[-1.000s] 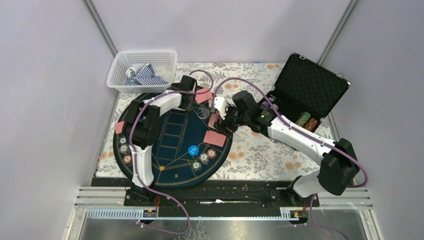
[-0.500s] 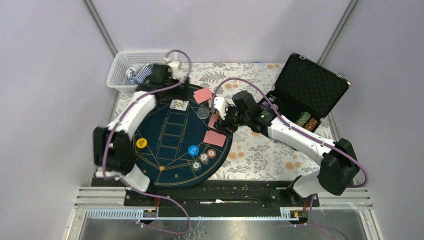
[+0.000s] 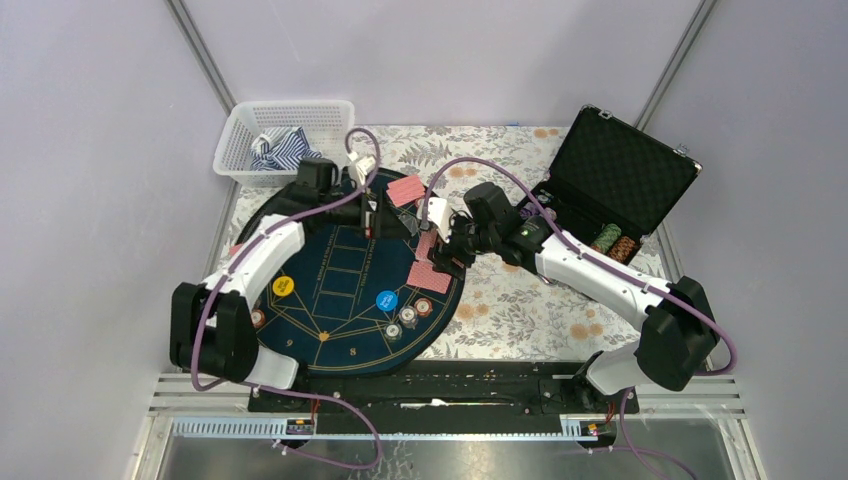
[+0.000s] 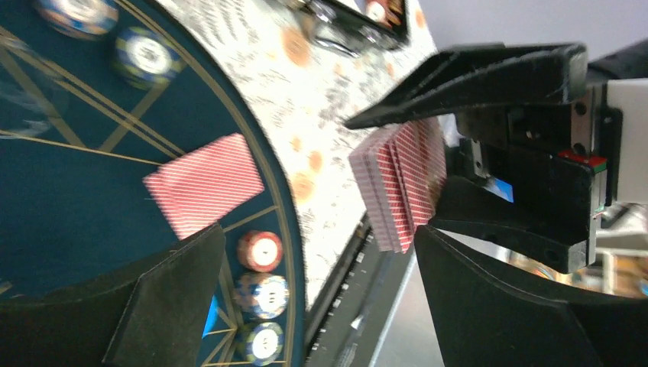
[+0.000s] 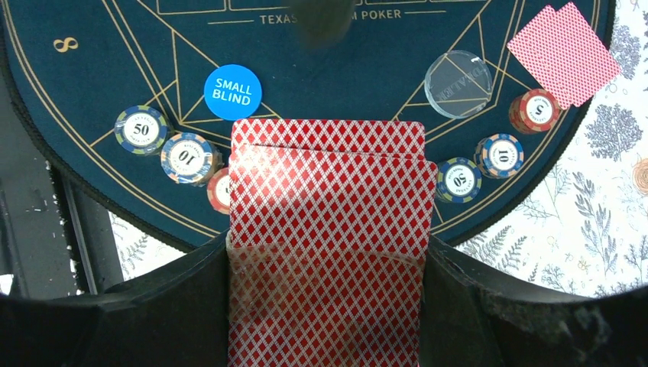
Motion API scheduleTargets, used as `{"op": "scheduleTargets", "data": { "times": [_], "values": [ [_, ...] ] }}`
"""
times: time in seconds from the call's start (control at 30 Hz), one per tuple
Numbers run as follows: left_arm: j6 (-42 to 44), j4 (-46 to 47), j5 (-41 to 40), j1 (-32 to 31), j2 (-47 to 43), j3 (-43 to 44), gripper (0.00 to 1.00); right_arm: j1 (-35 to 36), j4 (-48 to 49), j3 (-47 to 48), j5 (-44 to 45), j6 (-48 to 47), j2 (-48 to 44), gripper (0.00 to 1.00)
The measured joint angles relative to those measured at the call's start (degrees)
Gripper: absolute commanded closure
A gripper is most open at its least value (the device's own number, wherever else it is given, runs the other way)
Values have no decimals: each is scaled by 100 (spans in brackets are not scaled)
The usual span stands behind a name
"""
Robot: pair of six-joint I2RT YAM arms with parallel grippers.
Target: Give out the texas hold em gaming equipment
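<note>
The right gripper [image 3: 446,252] clamps a deck of red-backed cards [image 5: 328,222] (slightly fanned) above the mat's [image 3: 340,300] right edge; left gripper [image 4: 319,237] stands wide open just beside that deck

Robot, two units: left arm [image 3: 262,250] and right arm [image 3: 590,275]. Link shells are finished in smooth white and joined by bulky black joint housings [image 3: 675,335]. A purple cable [image 3: 470,162] is routed in loose loops along each arm. The bases [image 3: 272,385] are finished in black. A small green light [image 3: 523,232] is shown near the right wrist. The left gripper [image 4: 319,229] and right gripper [image 5: 325,252] are each fitted with two matte black, wedge-shaped fingers [image 4: 172,298], rough at the edges. A white block [image 4: 628,138] with a red-and-green mark [image 4: 584,159] is mounted behind the right gripper's fingers.
</note>
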Motion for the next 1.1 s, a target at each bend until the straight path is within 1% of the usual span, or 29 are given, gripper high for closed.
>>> {"op": "scheduleTargets", "data": {
  "times": [0.17,0.33,0.4,0.63,0.73,0.8,0.87,1.03,1.1],
  "values": [
    [-627,540,640,-345,234,-476,5,46,-2,0,-133,-20,0,84],
    [-1025,988,994,-448,437,-568,11,87,-2,0,-173,-22,0,84],
    [-1128,1080,1062,-485,525,-584,16,92,-2,0,-170,-22,0,84],
    [-1307,1132,1198,-518,684,-629,45,96,-2,0,-129,-22,-2,86],
    [-1333,1163,1307,-516,684,-629,52,103,-7,0,-105,-22,-2,86],
    [-1351,1191,1370,-483,684,-629,59,107,-7,0,-55,-20,-2,86],
    [-1390,1213,1410,-428,684,-629,64,107,-7,0,-4,-20,-2,86],
    [-1475,1281,1475,-181,675,-658,68,107,-9,0,72,-20,-2,86],
    [-1499,1327,1480,-116,654,-695,64,107,-7,0,111,-20,-2,86]
  ]
}}
